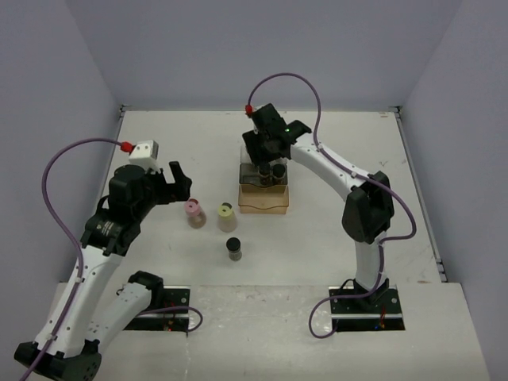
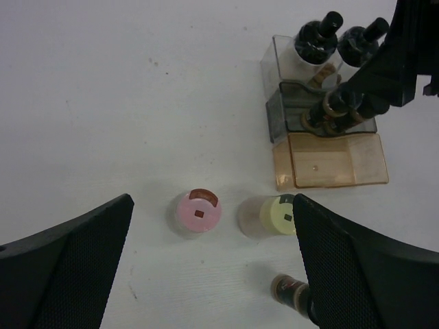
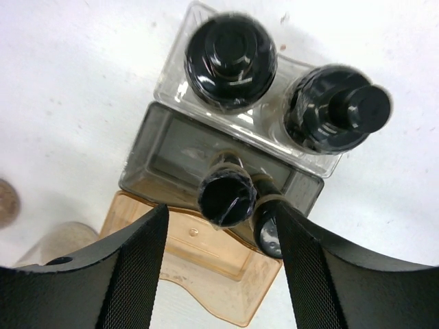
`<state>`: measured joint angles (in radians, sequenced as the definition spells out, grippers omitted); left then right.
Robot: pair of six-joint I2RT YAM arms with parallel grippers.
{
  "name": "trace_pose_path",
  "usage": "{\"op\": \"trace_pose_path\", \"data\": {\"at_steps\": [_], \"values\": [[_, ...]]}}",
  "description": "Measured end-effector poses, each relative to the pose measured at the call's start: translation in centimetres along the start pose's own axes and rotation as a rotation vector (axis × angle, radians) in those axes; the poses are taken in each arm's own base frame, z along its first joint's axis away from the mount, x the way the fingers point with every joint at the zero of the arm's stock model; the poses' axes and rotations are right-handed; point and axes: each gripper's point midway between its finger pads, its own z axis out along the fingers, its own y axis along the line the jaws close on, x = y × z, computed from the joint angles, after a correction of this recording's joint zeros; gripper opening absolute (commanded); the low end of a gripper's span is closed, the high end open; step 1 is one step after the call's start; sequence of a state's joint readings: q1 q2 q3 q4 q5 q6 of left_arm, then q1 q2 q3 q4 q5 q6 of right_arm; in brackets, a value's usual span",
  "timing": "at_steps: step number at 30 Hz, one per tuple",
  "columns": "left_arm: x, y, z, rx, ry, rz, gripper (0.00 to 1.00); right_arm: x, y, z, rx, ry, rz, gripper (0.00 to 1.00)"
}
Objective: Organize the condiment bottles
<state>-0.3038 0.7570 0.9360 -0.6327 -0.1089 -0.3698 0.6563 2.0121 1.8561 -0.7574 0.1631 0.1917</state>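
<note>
Three condiment bottles stand loose on the table: a pink-capped jar [image 1: 194, 211] [image 2: 199, 212], a yellow-green-capped jar [image 1: 226, 216] [image 2: 280, 214] and a black-capped jar [image 1: 233, 248] [image 2: 291, 291]. My left gripper [image 1: 175, 184] [image 2: 212, 267] hangs open above the pink and yellow-green jars and holds nothing. The stepped rack [image 1: 264, 202] [image 3: 206, 267] has two black-capped bottles [image 3: 231, 49] [image 3: 336, 108] in its clear back step. Two smaller black-capped jars [image 3: 227, 197] [image 3: 269, 226] stand in its grey middle step. My right gripper [image 1: 268, 163] [image 3: 223, 253] is open just over those two; the left one stands free between the fingers.
The rack's tan front step [image 2: 336, 161] holds nothing. Pale purple-grey walls close the table at the back and on both sides. The right arm's forearm [image 1: 333, 171] reaches over the table's right half.
</note>
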Motion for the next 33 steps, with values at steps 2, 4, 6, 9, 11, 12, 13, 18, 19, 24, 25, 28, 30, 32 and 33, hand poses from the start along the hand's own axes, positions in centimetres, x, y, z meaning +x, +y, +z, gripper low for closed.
{"op": "trace_pose_path", "data": {"at_steps": [2,4,6,9,11,12,13,18,19,24,25,28,30,32,33], "values": [[0.2,-0.8,0.1,0.044,0.019,0.009,1.00,-1.3,0.0,-1.3,-0.008,-0.036,0.004,0.66],[0.8,-1.8,0.3,0.094,0.053,0.021,1.00,-2.5,0.0,-3.1,-0.014,-0.071,0.010,0.66],[1.8,-3.1,0.5,0.148,0.095,0.034,1.00,-3.2,-0.3,-5.1,-0.018,-0.105,0.020,0.68],[4.5,-7.3,-0.2,0.259,0.176,0.106,1.00,-2.9,-1.0,-8.6,-0.020,-0.148,0.048,0.75],[7.7,-11.1,-1.2,0.311,0.250,0.197,1.00,-1.4,-1.9,-11.5,-0.009,-0.161,0.077,0.79],[9.4,-13.1,-2.1,0.338,0.283,0.252,1.00,-0.7,-2.3,-12.8,-0.005,-0.170,0.090,0.80],[11.1,-14.5,-2.7,0.328,0.325,0.307,1.00,-0.1,-2.7,-14.1,-0.004,-0.187,0.105,0.80],[17.1,-17.9,-4.4,0.211,0.399,0.485,1.00,3.6,-4.8,-17.9,0.031,-0.219,0.150,0.82],[17.4,-17.4,-4.2,0.180,0.400,0.496,1.00,4.2,-4.9,-18.0,0.034,-0.215,0.153,0.82],[17.6,-16.1,-3.0,0.105,0.377,0.475,0.99,8.1,-5.4,-16.8,0.048,-0.147,0.154,0.82],[18.0,-15.6,-2.7,0.092,0.384,0.474,0.98,8.7,-5.4,-16.4,0.050,-0.128,0.152,0.82],[19.4,-13.5,-1.0,0.039,0.420,0.459,0.92,9.7,-5.3,-15.7,0.053,-0.099,0.150,0.82],[20.3,-12.0,-0.1,0.008,0.445,0.458,0.88,9.9,-5.2,-15.5,0.047,-0.095,0.151,0.82],[20.9,-11.4,0.2,0.001,0.465,0.454,0.80,9.9,-5.0,-15.4,0.037,-0.098,0.154,0.82],[21.2,-11.5,0.2,0.011,0.471,0.450,0.78,9.9,-5.0,-15.3,0.033,-0.098,0.154,0.82]]}}
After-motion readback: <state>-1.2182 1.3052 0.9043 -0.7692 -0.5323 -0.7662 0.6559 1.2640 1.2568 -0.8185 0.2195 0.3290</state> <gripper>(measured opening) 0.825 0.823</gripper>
